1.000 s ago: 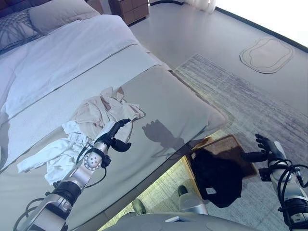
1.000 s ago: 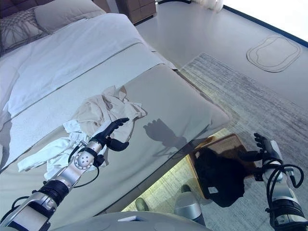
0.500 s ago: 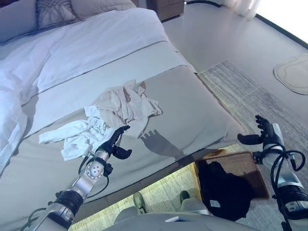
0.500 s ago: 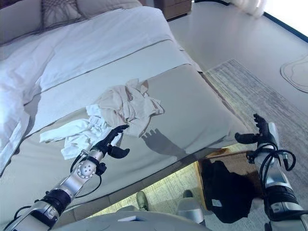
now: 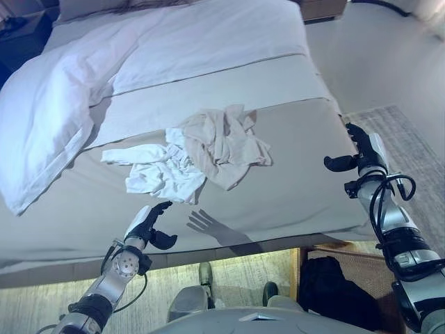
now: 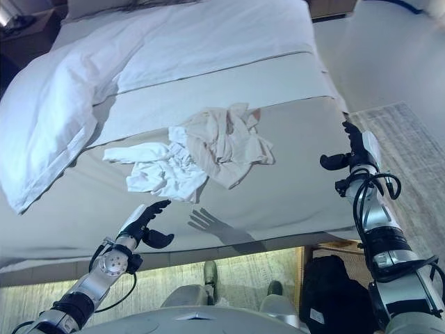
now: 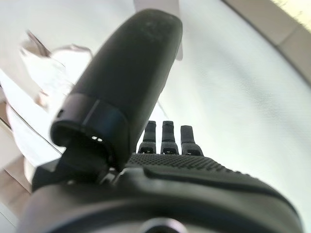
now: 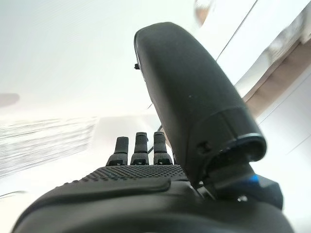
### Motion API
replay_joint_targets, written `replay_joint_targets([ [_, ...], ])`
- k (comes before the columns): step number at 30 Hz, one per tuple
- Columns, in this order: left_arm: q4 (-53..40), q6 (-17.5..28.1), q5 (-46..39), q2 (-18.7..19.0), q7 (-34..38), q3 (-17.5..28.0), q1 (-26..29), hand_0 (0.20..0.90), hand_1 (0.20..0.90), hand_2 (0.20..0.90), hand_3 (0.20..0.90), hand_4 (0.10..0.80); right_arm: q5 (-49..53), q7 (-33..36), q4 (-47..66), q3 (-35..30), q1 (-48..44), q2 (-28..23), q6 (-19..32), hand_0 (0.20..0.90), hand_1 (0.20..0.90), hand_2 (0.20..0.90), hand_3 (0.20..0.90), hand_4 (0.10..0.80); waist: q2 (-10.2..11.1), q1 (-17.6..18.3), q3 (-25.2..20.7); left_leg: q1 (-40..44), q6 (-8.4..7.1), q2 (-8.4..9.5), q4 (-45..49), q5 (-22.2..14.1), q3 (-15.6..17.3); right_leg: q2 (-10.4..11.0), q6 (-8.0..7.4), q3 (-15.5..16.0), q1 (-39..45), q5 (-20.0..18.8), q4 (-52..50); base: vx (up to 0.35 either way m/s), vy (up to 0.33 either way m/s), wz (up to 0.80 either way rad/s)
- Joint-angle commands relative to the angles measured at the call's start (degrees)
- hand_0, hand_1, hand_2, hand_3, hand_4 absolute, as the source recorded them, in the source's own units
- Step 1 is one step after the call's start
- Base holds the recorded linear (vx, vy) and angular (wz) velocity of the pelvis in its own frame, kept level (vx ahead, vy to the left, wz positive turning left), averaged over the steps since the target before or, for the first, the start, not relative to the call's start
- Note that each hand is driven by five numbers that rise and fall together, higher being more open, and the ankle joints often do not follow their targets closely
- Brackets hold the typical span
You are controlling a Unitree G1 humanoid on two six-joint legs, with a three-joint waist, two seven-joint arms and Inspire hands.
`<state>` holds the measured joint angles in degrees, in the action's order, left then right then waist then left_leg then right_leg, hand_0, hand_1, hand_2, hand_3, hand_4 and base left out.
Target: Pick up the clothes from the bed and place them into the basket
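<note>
Beige crumpled garment (image 5: 226, 142) overlaps white one (image 5: 163, 174); left hand (image 5: 148, 224), right hand (image 5: 360, 149) splayed, empty — grabbing one risks dragging both.

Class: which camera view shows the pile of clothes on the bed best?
Either eye view: the whole pile of clothes, white and beige, lies in plain sight on the bed. The left wrist view catches only a blurred white scrap past the left hand. The right wrist view shows none.

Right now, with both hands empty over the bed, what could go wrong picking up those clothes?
The beige garment and white garment lie tangled, so one grab may drag both or drop one. The open left hand might catch the bed cover too. The basket, already holding dark clothing, sits low beside the bed, half out of view.
</note>
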<state>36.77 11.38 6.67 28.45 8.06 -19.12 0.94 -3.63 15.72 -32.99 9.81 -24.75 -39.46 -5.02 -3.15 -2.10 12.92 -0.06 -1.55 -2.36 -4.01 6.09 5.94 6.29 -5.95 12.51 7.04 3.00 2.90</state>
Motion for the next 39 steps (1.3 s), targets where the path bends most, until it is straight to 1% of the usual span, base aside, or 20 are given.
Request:
replay_joint_targets([
  [1, -4.5, 6.7, -1.2, 2.5, 2.9, 4.5, 4.1, 0.900, 0.900, 0.900, 0.900, 0.800, -3.1, 1.7, 5.9, 2.7, -11.7, -6.7, 2.7, 0.900, 0.900, 0.900, 0.900, 0.800, 0.4, -1.9, 3.1, -0.7, -1.96, -0.27, 7.4, -9.0, -1.7, 0.4, 3.39, 1.3, -9.6, 1.8, -10.8, -0.005, 0.013, 0.21],
  [4, -6.1, 10.1, -0.1, 3.7, 4.5, 4.0, 5.2, 0.900, 0.900, 0.900, 0.900, 0.800, -2.6, 2.3, 5.2, 4.0, -15.9, -8.5, 2.7, 0.900, 0.900, 0.900, 0.900, 0.800, -0.7, -3.1, 5.9, -3.6, -1.81, 0.26, 8.5, -8.6, -3.2, 0.5, 4.37, 2.4, -13.1, 4.0, -15.9, -0.051, 0.031, 0.23],
  [6, -7.9, 10.9, 3.2, 4.7, 7.8, 3.5, 6.2, 0.900, 0.900, 0.900, 0.900, 0.800, -3.0, 2.3, 5.1, 4.6, -18.1, -9.4, 2.3, 0.900, 0.900, 0.900, 0.900, 0.800, -1.4, -3.7, 7.8, -5.9, -1.72, 0.71, 10.3, -8.7, -4.0, 0.9, 5.03, 2.9, -15.8, 5.1, -19.4, -0.092, 0.055, 0.21],
  [7, -8.4, 11.2, 3.5, 5.6, 9.5, 3.0, 6.9, 0.900, 0.900, 0.900, 0.900, 0.800, -2.9, 2.2, 4.9, 5.5, -19.6, -10.1, 1.8, 0.900, 0.900, 0.900, 0.900, 0.800, -1.9, -4.2, 9.1, -7.6, -1.70, 0.97, 12.0, -8.6, -4.7, 1.3, 5.53, 3.3, -17.6, 5.6, -21.8, -0.068, 0.040, 0.14],
  [8, -8.6, 11.3, 3.2, 5.8, 9.7, 3.0, 7.1, 0.900, 0.900, 0.900, 0.900, 0.800, -2.9, 2.3, 4.8, 5.9, -20.1, -10.3, 1.6, 0.900, 0.900, 0.900, 0.900, 0.800, -2.0, -4.4, 9.6, -8.3, -1.69, 1.09, 12.8, -8.6, -4.9, 1.5, 5.68, 3.5, -18.2, 5.8, -22.7, -0.088, 0.029, 0.19],
  [9, -9.9, 11.6, 2.2, 6.7, 10.6, 2.8, 7.6, 0.900, 0.900, 0.900, 0.900, 0.800, -2.7, 2.7, 3.9, 7.4, -22.3, -10.8, 1.0, 0.900, 0.900, 0.900, 0.900, 0.800, -2.4, -5.3, 11.7, -11.0, -1.58, 1.49, 15.8, -8.9, -5.9, 2.4, 6.27, 4.3, -20.4, 6.2, -25.6, -0.066, 0.000, 0.23],
  [10, -10.2, 11.6, 2.3, 6.9, 10.9, 2.8, 7.7, 0.900, 0.900, 0.900, 0.900, 0.800, -2.6, 2.6, 3.5, 7.9, -23.1, -10.9, 0.8, 0.900, 0.900, 0.900, 0.900, 0.800, -2.5, -5.4, 12.0, -11.8, -1.55, 1.59, 16.7, -9.1, -6.0, 2.7, 6.46, 4.6, -21.0, 6.5, -26.5, -0.090, -0.019, 0.31],
  [11, -11.3, 11.9, 2.4, 7.4, 11.0, 2.9, 8.0, 0.900, 0.900, 0.900, 0.900, 0.800, -2.1, 2.8, 2.1, 8.5, -24.9, -11.2, 0.3, 0.900, 0.900, 0.900, 0.900, 0.800, -3.1, -6.3, 13.6, -13.7, -1.30, 1.92, 18.8, -9.2, -6.6, 3.3, 7.00, 5.3, -22.8, 7.0, -29.2, -0.071, -0.038, 0.29],
  [12, -12.3, 12.1, 2.0, 7.9, 10.9, 3.0, 7.9, 0.900, 0.900, 0.900, 0.900, 0.800, -1.2, 3.2, 1.0, 9.2, -26.5, -11.3, -0.2, 0.900, 0.900, 0.900, 0.900, 0.800, -3.3, -6.9, 14.7, -15.5, -1.10, 2.39, 20.8, -9.8, -6.8, 4.2, 7.27, 5.5, -24.7, 8.1, -32.3, -0.074, -0.036, 0.23],
  [15, -14.8, 12.6, 1.4, 8.8, 10.8, 3.2, 7.9, 0.900, 0.900, 0.900, 0.900, 0.800, 0.4, 3.9, -1.7, 10.0, -30.5, -11.0, -1.8, 0.900, 0.900, 0.900, 0.900, 0.800, -4.2, -8.4, 16.9, -20.2, -0.58, 3.44, 24.8, -10.1, -7.0, 5.5, 8.02, 6.3, -28.9, 9.5, -37.9, -0.088, -0.050, 0.21],
  [17, -16.4, 12.5, 0.8, 8.9, 10.8, 3.1, 7.4, 0.900, 0.900, 0.900, 0.900, 0.800, 1.5, 3.9, -3.2, 10.9, -32.8, -10.8, -2.9, 0.900, 0.900, 0.900, 0.900, 0.800, -4.8, -9.3, 16.9, -23.7, -0.35, 3.96, 27.2, -10.3, -7.0, 6.2, 8.57, 6.6, -31.9, 10.6, -41.3, 0.008, -0.041, 0.32],
  [18, -17.3, 12.5, 0.7, 9.0, 11.1, 2.8, 6.9, 0.900, 0.900, 0.900, 0.900, 0.800, 2.7, 4.5, -4.0, 11.3, -33.7, -10.5, -3.2, 0.900, 0.900, 0.900, 0.900, 0.800, -5.1, -9.9, 16.9, -25.4, -0.19, 4.38, 29.5, -12.3, -7.1, 6.5, 8.41, 5.9, -33.8, 13.1, -44.7, 0.051, -0.059, 0.34],
  [21, -19.3, 12.2, 0.8, 9.6, 11.4, 2.6, 6.1, 0.900, 0.900, 0.900, 0.900, 0.800, 6.1, 5.8, -5.3, 11.5, -35.5, -9.2, -3.8, 0.900, 0.900, 0.900, 0.900, 0.800, -5.4, -11.0, 16.9, -30.8, 0.66, 5.25, 34.2, -13.6, -6.9, 7.4, 9.18, 5.9, -38.4, 15.0, -50.2, 0.006, -0.048, 0.20],
  [24, -21.2, 11.9, 0.8, 10.0, 12.4, 2.2, 5.6, 0.900, 0.900, 0.900, 0.900, 0.800, 7.7, 7.0, -6.0, 11.8, -37.2, -8.3, -4.3, 0.900, 0.900, 0.900, 0.900, 0.800, -5.8, -11.9, 16.9, -35.8, 1.40, 6.02, 38.6, -14.7, -7.0, 8.0, 9.73, 5.8, -42.7, 16.0, -54.1, -0.030, -0.035, 0.19],
  [25, -22.2, 12.2, 0.6, 10.3, 12.9, 2.4, 5.2, 0.900, 0.900, 0.900, 0.900, 0.800, 8.7, 7.6, -6.5, 11.8, -38.1, -8.0, -4.4, 0.900, 0.900, 0.900, 0.900, 0.800, -5.9, -12.2, 16.9, -38.2, 1.90, 6.37, 41.2, -15.5, -6.9, 8.1, 10.02, 5.8, -44.7, 16.4, -55.9, -0.025, -0.039, 0.20],
  [28, -24.0, 12.5, 0.2, 11.0, 13.7, 3.1, 4.6, 0.900, 0.900, 0.900, 0.900, 0.800, 9.6, 7.8, -7.3, 11.6, -39.7, -7.3, -5.3, 0.900, 0.900, 0.900, 0.900, 0.800, -6.0, -13.0, 16.9, -42.4, 2.61, 6.88, 45.2, -16.7, -7.1, 8.1, 10.26, 6.0, -48.1, 16.7, -58.3, -0.026, -0.044, 0.17],
  [30, -25.8, 13.3, 0.0, 11.5, 14.7, 3.6, 4.1, 0.900, 0.900, 0.900, 0.900, 0.800, 8.9, 8.3, -9.6, 12.9, -42.8, -7.8, -7.0, 0.900, 0.900, 0.900, 0.900, 0.800, -6.2, -13.9, 16.9, -46.4, 3.46, 7.27, 48.6, -17.5, -7.6, 7.9, 10.24, 5.6, -51.8, 16.9, -60.4, -0.047, -0.050, 0.21],
  [32, -27.1, 13.6, -0.4, 11.7, 15.0, 4.1, 3.9, 0.900, 0.900, 0.900, 0.900, 0.800, 9.2, 7.9, -11.3, 14.0, -44.7, -8.7, -7.9, 0.900, 0.900, 0.900, 0.900, 0.800, -6.4, -14.4, 16.9, -49.1, 3.85, 7.36, 50.4, -17.7, -7.7, 8.0, 10.12, 5.4, -54.3, 17.0, -61.8, -0.055, -0.021, 0.17],
  [35, -30.2, 14.8, -0.2, 12.2, 15.1, 4.7, 3.5, 0.900, 0.900, 0.900, 0.900, 0.800, 9.7, 7.2, -14.3, 16.2, -47.8, -10.8, -10.0, 0.900, 0.900, 0.900, 0.900, 0.800, -6.7, -15.0, 16.9, -53.8, 4.23, 7.72, 53.5, -18.0, -7.4, 7.8, 10.01, 5.4, -58.3, 16.7, -63.5, -0.066, -0.025, -0.05],
  [39, -32.9, 15.4, -0.2, 13.2, 16.3, 4.9, 3.8, 0.900, 0.900, 0.900, 0.900, 0.800, 10.6, 6.0, -17.1, 18.5, -50.5, -12.2, -11.4, 0.900, 0.900, 0.900, 0.900, 0.800, -6.4, -15.3, 16.9, -57.4, 4.48, 7.65, 55.4, -18.0, -7.4, 7.8, 9.69, 5.6, -61.4, 16.2, -64.6, -0.042, -0.019, 0.24],
])
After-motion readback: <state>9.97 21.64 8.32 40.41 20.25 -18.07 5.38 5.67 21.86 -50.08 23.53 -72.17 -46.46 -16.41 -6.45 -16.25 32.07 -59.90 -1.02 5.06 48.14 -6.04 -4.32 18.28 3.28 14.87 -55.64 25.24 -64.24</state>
